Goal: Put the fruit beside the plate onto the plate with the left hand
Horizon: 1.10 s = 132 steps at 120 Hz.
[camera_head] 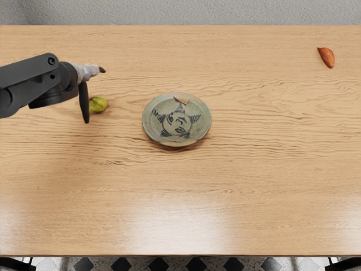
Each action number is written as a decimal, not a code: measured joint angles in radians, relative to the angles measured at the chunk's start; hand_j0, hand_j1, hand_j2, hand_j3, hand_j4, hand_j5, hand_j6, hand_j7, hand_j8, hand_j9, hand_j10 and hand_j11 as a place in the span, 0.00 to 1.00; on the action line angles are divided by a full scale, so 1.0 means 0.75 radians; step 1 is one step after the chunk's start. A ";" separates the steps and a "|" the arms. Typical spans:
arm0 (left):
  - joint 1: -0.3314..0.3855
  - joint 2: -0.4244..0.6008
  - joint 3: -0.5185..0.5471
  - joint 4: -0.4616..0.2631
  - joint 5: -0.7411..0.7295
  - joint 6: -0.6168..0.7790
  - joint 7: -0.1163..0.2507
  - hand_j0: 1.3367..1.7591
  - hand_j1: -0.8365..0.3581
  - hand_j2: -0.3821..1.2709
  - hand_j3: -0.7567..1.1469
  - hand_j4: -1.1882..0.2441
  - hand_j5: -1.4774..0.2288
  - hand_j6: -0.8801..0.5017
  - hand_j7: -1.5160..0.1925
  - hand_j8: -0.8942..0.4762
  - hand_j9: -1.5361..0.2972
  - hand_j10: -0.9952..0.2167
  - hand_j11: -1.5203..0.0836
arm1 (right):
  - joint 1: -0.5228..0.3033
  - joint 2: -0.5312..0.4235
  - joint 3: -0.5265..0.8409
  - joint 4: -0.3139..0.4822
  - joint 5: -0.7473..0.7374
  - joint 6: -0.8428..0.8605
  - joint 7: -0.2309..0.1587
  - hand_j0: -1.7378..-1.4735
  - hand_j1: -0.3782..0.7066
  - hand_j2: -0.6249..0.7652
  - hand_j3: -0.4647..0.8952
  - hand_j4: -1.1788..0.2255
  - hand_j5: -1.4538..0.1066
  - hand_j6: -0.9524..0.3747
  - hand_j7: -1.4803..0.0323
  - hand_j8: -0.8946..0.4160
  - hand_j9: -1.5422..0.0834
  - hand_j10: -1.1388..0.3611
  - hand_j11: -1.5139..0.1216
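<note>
A small yellow-green fruit (98,104) lies on the wooden table, a short way left of the plate (176,119). The plate is round, grey-green, with a dark star-like pattern in its middle, and nothing lies on it. My left hand (87,90) comes in from the left edge and hovers just left of and above the fruit. Its fingers (84,101) are spread, one pointing down beside the fruit and another pointing right, and they hold nothing. The right arm does not show.
An orange-brown sweet-potato-like object (326,56) lies far off at the back right of the table (225,192). A grey wall runs along the table's far edge.
</note>
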 joint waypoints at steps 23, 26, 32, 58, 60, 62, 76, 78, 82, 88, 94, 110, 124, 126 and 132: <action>0.020 -0.059 0.104 0.054 0.034 0.136 0.000 0.76 0.93 0.24 0.40 0.79 0.82 0.59 0.84 0.61 0.80 0.77 0.90 | 0.000 0.000 0.000 0.000 0.000 0.000 0.000 0.30 0.03 0.45 0.34 0.84 0.93 0.72 0.98 0.68 0.95 0.76 0.93; 0.027 -0.060 0.114 0.062 0.037 0.147 0.000 0.76 0.92 0.24 0.40 0.78 0.81 0.58 0.83 0.60 0.79 0.76 0.89 | 0.000 0.000 0.001 0.000 0.000 0.000 0.000 0.30 0.03 0.45 0.34 0.84 0.93 0.72 0.98 0.68 0.95 0.76 0.93; 0.038 -0.082 0.127 0.073 0.040 0.164 0.000 0.76 0.90 0.24 0.40 0.76 0.80 0.57 0.82 0.58 0.77 0.74 0.87 | 0.000 0.000 0.001 0.000 0.000 0.000 0.000 0.30 0.03 0.45 0.34 0.84 0.93 0.72 0.98 0.68 0.95 0.76 0.93; 0.036 -0.105 0.145 0.090 0.046 0.188 0.000 0.76 0.80 0.26 0.40 0.69 0.72 0.49 0.74 0.51 0.70 0.66 0.79 | -0.002 0.000 0.002 -0.001 0.002 0.000 0.000 0.30 0.03 0.45 0.34 0.84 0.93 0.72 0.98 0.68 0.95 0.76 0.93; 0.036 -0.105 0.145 0.091 0.046 0.190 0.000 0.76 0.79 0.26 0.40 0.69 0.71 0.49 0.73 0.50 0.69 0.65 0.78 | -0.002 0.000 0.002 0.000 0.002 0.000 0.000 0.30 0.03 0.45 0.34 0.84 0.93 0.72 0.98 0.68 0.95 0.76 0.93; 0.038 -0.107 0.145 0.092 0.046 0.195 0.000 0.76 0.78 0.26 0.40 0.68 0.71 0.48 0.73 0.50 0.69 0.65 0.78 | -0.002 0.000 0.002 -0.001 0.002 0.000 0.000 0.30 0.03 0.45 0.34 0.84 0.93 0.72 0.98 0.68 0.95 0.76 0.93; 0.052 -0.197 0.148 0.130 0.046 0.218 0.000 0.76 0.71 0.27 0.40 0.63 0.65 0.43 0.68 0.45 0.64 0.59 0.72 | -0.003 0.000 0.003 -0.001 0.002 0.000 0.000 0.30 0.03 0.45 0.34 0.84 0.93 0.72 0.98 0.68 0.95 0.76 0.93; 0.053 -0.199 0.148 0.136 0.046 0.220 0.000 0.76 0.70 0.27 0.40 0.62 0.64 0.42 0.66 0.44 0.63 0.58 0.71 | -0.004 0.000 0.004 -0.001 0.002 0.000 0.000 0.30 0.03 0.45 0.34 0.84 0.93 0.72 0.98 0.68 0.95 0.76 0.93; 0.057 -0.199 0.148 0.149 0.046 0.222 0.000 0.76 0.67 0.27 0.40 0.61 0.62 0.40 0.65 0.42 0.61 0.56 0.69 | -0.004 0.000 0.004 -0.001 0.002 0.000 0.000 0.30 0.03 0.45 0.34 0.84 0.93 0.72 0.98 0.68 0.95 0.76 0.93; 0.065 -0.197 0.149 0.168 0.047 0.225 0.000 0.76 0.64 0.27 0.40 0.58 0.60 0.38 0.62 0.40 0.59 0.53 0.67 | -0.004 0.000 0.004 -0.002 0.002 0.000 0.000 0.30 0.03 0.45 0.34 0.84 0.93 0.72 0.98 0.68 0.95 0.76 0.93; 0.065 -0.197 0.150 0.180 0.048 0.226 0.000 0.76 0.62 0.28 0.40 0.57 0.58 0.37 0.60 0.38 0.57 0.51 0.65 | -0.005 0.000 0.004 -0.002 0.002 0.000 0.000 0.30 0.03 0.45 0.34 0.84 0.93 0.72 0.98 0.68 0.95 0.76 0.93; 0.062 -0.199 0.158 0.211 0.060 0.238 0.000 0.76 0.58 0.28 0.40 0.54 0.55 0.34 0.57 0.35 0.54 0.48 0.61 | -0.005 0.000 0.006 -0.002 0.002 0.000 0.000 0.30 0.03 0.45 0.34 0.84 0.93 0.72 0.98 0.68 0.95 0.76 0.93; 0.065 -0.239 0.178 0.271 0.064 0.257 0.000 0.76 0.56 0.29 0.40 0.53 0.54 0.32 0.56 0.33 0.53 0.46 0.60 | -0.006 0.000 0.006 -0.002 0.002 0.000 0.000 0.30 0.03 0.45 0.34 0.84 0.93 0.72 0.98 0.68 0.95 0.76 0.93; 0.074 -0.257 0.181 0.283 0.065 0.266 0.000 0.76 0.56 0.29 0.40 0.52 0.53 0.32 0.56 0.33 0.53 0.46 0.59 | -0.006 0.000 0.006 -0.002 0.002 0.000 0.000 0.30 0.03 0.45 0.34 0.84 0.93 0.72 0.98 0.68 0.95 0.76 0.93; 0.080 -0.314 0.199 0.326 0.066 0.293 0.000 0.76 0.55 0.29 0.40 0.52 0.53 0.32 0.55 0.33 0.52 0.46 0.59 | -0.006 0.000 0.006 -0.002 0.002 0.000 0.000 0.30 0.03 0.45 0.34 0.84 0.93 0.72 0.98 0.68 0.95 0.76 0.93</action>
